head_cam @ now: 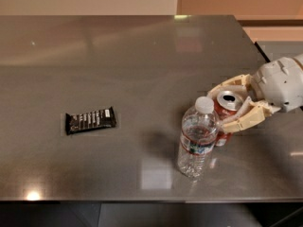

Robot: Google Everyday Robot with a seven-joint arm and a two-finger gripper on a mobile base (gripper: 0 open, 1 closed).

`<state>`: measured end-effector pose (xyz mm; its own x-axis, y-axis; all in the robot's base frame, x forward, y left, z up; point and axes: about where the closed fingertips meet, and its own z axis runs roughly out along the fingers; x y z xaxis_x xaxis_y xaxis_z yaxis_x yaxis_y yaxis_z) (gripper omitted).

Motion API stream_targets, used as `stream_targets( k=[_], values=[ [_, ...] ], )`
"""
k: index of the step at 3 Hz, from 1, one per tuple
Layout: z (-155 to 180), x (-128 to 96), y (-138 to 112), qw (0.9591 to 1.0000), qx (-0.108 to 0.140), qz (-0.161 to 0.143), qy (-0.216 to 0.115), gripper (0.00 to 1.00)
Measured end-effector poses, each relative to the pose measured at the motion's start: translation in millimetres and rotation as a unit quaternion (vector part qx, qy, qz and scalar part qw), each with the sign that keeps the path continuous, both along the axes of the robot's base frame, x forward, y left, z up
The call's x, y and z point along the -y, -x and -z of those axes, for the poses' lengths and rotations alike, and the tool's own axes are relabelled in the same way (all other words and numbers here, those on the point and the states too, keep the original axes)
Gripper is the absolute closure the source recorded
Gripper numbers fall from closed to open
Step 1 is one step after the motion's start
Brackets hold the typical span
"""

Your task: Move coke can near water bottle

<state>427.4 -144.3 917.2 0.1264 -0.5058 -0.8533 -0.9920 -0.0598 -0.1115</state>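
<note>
Tabletop (142, 56): end effector (217, 109) clasps coke can (230, 101) beside water bottle (196, 141), snack (90, 120) leftward.

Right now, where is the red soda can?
In the camera view, the coke can is upright over the right side of the table, clasped by the gripper, close behind and right of the water bottle.

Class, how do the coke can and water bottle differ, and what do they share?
The water bottle is taller than the coke can. The water bottle is clear with a white cap; the coke can is red with a silver top. The gripper, at right, holds the coke can; the water bottle stands free. Both stand upright, close together.
</note>
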Motion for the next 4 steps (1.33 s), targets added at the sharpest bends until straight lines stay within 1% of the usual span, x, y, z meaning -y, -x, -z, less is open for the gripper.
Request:
stream_targets(
  k=[1, 2, 4],
  values=[
    [8, -6, 7, 0.9994, 0.007, -0.033, 0.001, 0.83],
    [17, -8, 9, 0.9986, 0.014, -0.049, 0.011, 0.62],
    [22, -2, 2, 0.997, 0.025, -0.065, 0.033, 0.15]
  ],
)
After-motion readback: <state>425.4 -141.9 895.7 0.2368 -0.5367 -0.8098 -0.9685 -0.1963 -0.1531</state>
